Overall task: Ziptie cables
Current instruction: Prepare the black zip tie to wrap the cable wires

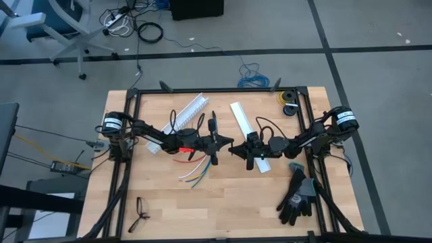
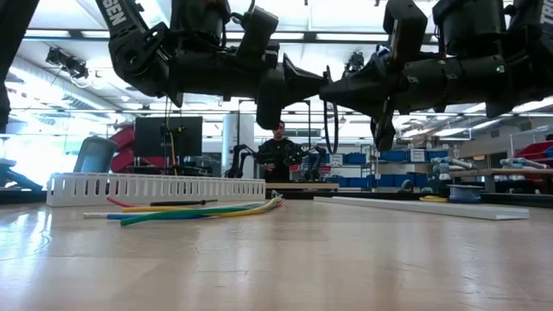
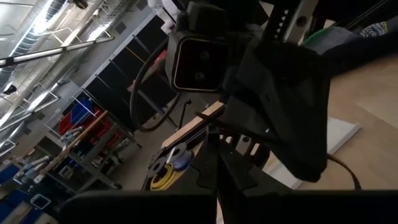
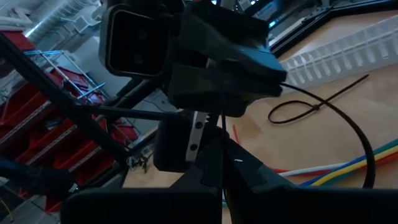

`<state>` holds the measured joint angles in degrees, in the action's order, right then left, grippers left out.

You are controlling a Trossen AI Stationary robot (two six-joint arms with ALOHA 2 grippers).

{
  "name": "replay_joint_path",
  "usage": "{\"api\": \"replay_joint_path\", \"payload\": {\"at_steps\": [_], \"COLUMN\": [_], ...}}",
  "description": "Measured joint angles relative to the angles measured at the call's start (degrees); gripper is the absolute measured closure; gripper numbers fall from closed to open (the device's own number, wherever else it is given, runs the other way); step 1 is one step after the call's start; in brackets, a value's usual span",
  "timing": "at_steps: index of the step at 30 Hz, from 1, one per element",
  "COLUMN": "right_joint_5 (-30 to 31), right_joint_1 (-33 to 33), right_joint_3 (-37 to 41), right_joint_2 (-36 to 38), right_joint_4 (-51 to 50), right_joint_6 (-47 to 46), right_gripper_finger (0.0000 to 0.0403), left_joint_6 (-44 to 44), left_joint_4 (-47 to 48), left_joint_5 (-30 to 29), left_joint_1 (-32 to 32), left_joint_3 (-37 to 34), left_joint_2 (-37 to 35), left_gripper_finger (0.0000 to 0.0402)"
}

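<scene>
From above, both arms reach toward the middle of the frame and meet tip to tip over the wooden table (image 1: 223, 209): the left gripper (image 1: 229, 143) comes in from the left, the right gripper (image 1: 235, 150) from the right, their points touching or nearly so. Both stand fully closed, and a thin black zip tie is held between their tips.

The cables (image 1: 192, 172) lie on the table just below the left arm in the high view, red near the arm and the white, green, blue and yellow ends fanning toward the lower centre. The low view shows what the overhead one cannot: both grippers hang well clear of the tabletop, while the cables (image 2: 199, 210) lie flat on it at left of centre, just in front of a white slotted channel (image 2: 155, 187).

The right wrist view adds another black zip tie (image 4: 317, 107), looped, lying on the wood beside the channel near the cable ends (hard to pick out from above). The high view also takes in a second white channel (image 1: 244, 125) at centre, black gloves (image 1: 297, 197) at lower right and a pair of glasses (image 1: 140, 214) at lower left. A person (image 2: 278, 155) stands far back in the low view.
</scene>
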<state>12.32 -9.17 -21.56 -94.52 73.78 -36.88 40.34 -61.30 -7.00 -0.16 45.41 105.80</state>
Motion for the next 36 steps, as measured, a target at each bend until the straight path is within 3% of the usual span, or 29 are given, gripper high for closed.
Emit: {"api": "replay_joint_path", "payload": {"at_steps": [23, 36], "right_joint_5": [-1.6, -6.1], "right_joint_1": [-0.2, 0.2], "right_joint_3": [0.0, 0.0], "right_joint_2": [0.0, 0.0], "right_joint_4": [-0.1, 0.9], "right_joint_6": [-1.5, -6.0], "right_gripper_finger": [0.0403, 0.0403], "left_joint_6": [1.4, 5.1], "left_joint_4": [-1.1, -0.1], "left_joint_5": [-1.1, -2.3], "left_joint_1": [0.0, 0.0], "left_joint_3": [0.0, 0.0], "left_joint_2": [0.0, 0.0], "left_gripper_finger": [0.0401, 0.0401]}}
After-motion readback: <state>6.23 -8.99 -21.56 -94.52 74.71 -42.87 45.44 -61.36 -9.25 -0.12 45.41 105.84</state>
